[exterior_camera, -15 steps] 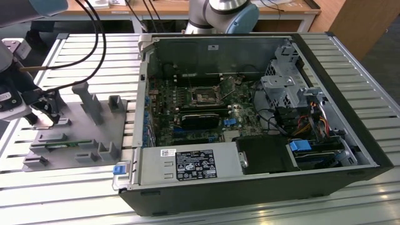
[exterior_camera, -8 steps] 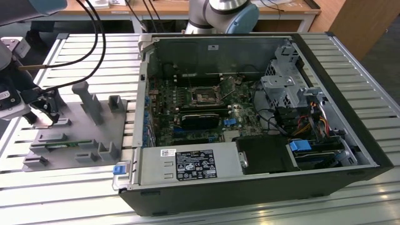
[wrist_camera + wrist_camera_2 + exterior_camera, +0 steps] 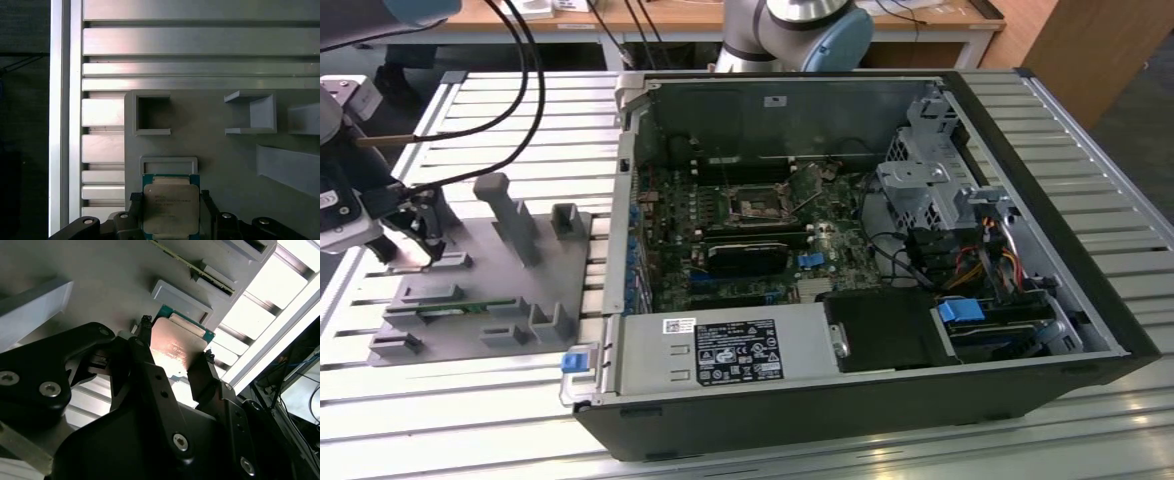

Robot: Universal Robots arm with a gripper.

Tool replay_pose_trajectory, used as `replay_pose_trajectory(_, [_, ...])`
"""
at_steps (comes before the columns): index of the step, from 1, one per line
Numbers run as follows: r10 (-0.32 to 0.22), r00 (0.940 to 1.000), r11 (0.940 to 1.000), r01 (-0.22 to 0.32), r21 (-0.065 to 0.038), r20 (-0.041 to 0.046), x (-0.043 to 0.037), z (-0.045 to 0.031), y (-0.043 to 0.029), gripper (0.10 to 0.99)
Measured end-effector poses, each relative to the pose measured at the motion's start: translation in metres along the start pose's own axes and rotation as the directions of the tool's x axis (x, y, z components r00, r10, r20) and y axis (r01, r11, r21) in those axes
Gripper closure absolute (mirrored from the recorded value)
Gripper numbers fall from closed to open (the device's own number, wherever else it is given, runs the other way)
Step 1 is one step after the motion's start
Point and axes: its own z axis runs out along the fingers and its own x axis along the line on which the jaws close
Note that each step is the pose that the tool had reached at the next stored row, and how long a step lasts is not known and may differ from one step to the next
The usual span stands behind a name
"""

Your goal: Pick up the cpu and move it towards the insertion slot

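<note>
**Claw pinches the chip on the grey holder, well away from the socket**

The claw (image 3: pixel 176 340) hangs low over the grey plastic holder (image 3: pixel 220 165). Its two black fingertips (image 3: pixel 145 322) are set against opposite edges of the chip (image 3: pixel 177 347). The gap between them is narrow, no wider than the chip itself, so I judge the claw to be closed on it. Holding it by the edges keeps the silvery top and the underside free of contact. That suits a part that has to drop flat into a frame.

In both wrist views the chip lies directly between the fingertips, with its green rim showing on the side away from the claw's body. Just past that rim, a little farther from the claw, stands a small raised frame (image 3: pixel 169 164) on the holder. It is probably a stop that keeps the chip in a known spot. Whether the chip is clear of the holder cannot be told.

In the exterior view the socket (image 3: pixel 758 206) sits well apart from the claw, beyond the holder, on the board inside the open computer case (image 3: pixel 881 390). As things lie, the chip is at the holder and nowhere near the socket.
</note>
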Motion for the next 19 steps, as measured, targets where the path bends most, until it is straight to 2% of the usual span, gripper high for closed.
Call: replay_pose_trajectory(19, [0.0, 1.0, 1.0, 0.0, 0.0, 0.0002, 0.0, -0.0093, 0.0004, 0.549])
